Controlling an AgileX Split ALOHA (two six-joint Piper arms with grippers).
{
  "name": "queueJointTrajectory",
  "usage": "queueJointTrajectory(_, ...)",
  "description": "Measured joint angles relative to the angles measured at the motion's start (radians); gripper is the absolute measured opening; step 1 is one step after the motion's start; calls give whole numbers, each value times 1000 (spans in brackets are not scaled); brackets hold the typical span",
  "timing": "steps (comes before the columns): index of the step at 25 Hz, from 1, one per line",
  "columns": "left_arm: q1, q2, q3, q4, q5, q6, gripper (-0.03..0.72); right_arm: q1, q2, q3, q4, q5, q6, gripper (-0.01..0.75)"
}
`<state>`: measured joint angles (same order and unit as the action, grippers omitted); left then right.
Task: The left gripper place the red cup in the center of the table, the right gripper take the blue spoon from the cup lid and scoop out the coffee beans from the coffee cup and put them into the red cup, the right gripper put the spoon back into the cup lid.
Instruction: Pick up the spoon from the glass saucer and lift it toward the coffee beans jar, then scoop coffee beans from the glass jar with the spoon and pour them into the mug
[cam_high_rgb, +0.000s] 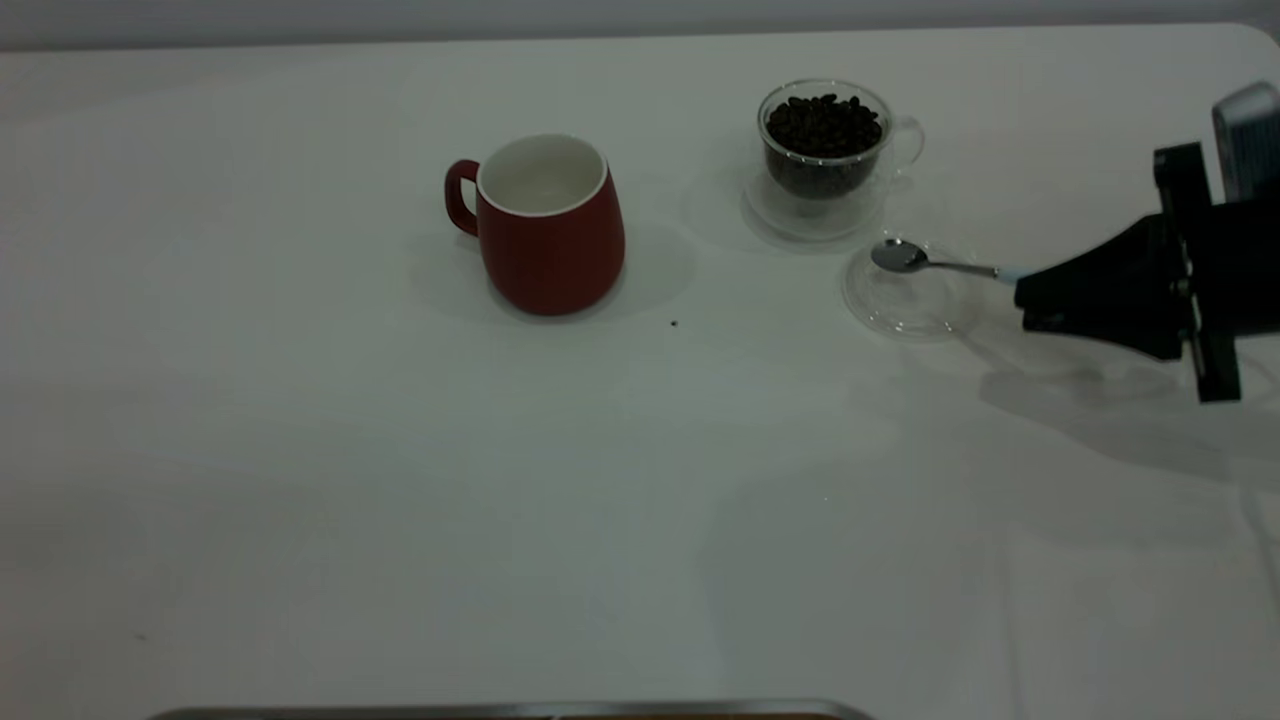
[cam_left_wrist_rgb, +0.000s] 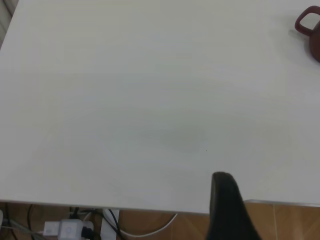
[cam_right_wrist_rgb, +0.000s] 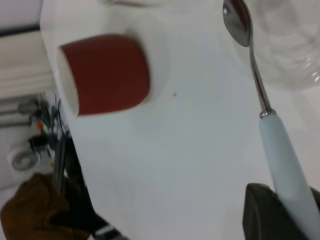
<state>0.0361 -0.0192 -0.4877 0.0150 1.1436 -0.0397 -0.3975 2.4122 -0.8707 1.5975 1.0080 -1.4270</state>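
Nearest us, the lower half of the exterior frame is bare counter (cam_high_rgb: 400, 520). Farther up at centre stands the red cup (cam_high_rgb: 548, 225), upright and with nothing in it, so we judge step 1 done. At right, the right gripper (cam_high_rgb: 1030, 295) has its fingers closed on the pale handle of the blue spoon (cam_high_rgb: 925, 260), whose bowl hangs over the cup lid (cam_high_rgb: 905, 295). Farthest, at upper right, the coffee cup (cam_high_rgb: 825, 150) is full of coffee beans (cam_high_rgb: 823, 122). We take the pickup as step 2; next the bowl must swing up and dip into the beans. The exterior and right wrist views show the grip on the handle. The left gripper (cam_left_wrist_rgb: 227, 210) shows 1 dark finger at the counter's edge; we cannot tell its state.
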Motion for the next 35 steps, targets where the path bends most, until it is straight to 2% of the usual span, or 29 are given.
queueJointTrajectory(6, 0, 0, 0, 0, 0, -2, 500, 0, -152, 0, -64, 1, 128, 100)
queueJointTrajectory(10, 0, 0, 0, 0, -1, -2, 500, 31, -260, -21, -91, 1, 258, 100)
queueJointTrajectory(13, 0, 0, 0, 0, -1, -2, 500, 84, -291, -137, -192, 2, 423, 100)
queueJointTrajectory(18, 0, 0, 0, 0, -1, -2, 500, 191, -292, -356, -484, -23, 750, 100)
queueJointTrajectory(22, 0, 0, 0, 0, -1, -2, 500, 228, -283, -499, -710, -31, 966, 100)
queueJointTrajectory(26, 0, 0, 0, 0, -1, -2, 500, 235, -218, -634, -822, 3, 1082, 100)
queueJointTrajectory(32, 0, 0, 0, 0, -1, -2, 500, 302, -113, -820, -888, 73, 1168, 99)
queueJointTrajectory(35, 0, 0, 0, 0, -1, 1, 500, 313, -81, -880, -959, 104, 1226, 99)
